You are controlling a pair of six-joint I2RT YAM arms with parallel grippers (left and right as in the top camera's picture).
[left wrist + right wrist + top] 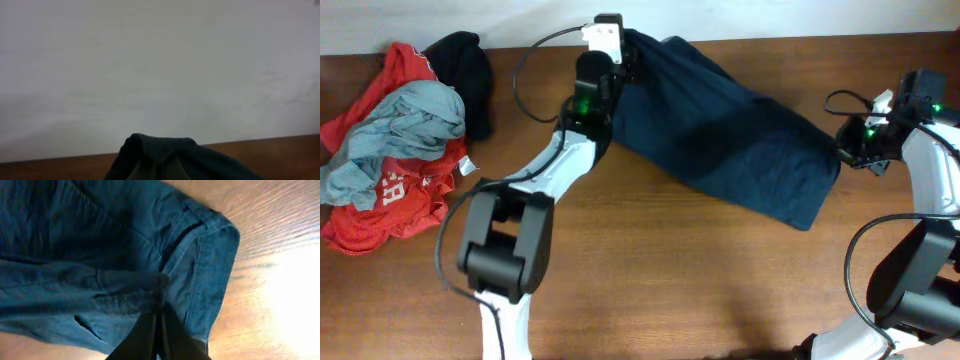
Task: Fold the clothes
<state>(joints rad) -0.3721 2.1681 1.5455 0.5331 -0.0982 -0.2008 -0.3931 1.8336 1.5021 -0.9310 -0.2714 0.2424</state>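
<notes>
Navy-blue soft fabric shorts (730, 140) lie stretched diagonally over the brown wooden worktop (700, 290), from far centre to the right. Left claw (625, 52) is clamped on their far end, apparently raised; right claw (847, 150) is clamped on their right edge.

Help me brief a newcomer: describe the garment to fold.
On the brown wooden table, look right of centre. The navy garment lies spread there, one large dark-blue piece; the red, grey and black clothes are heaped at the left edge.
</notes>
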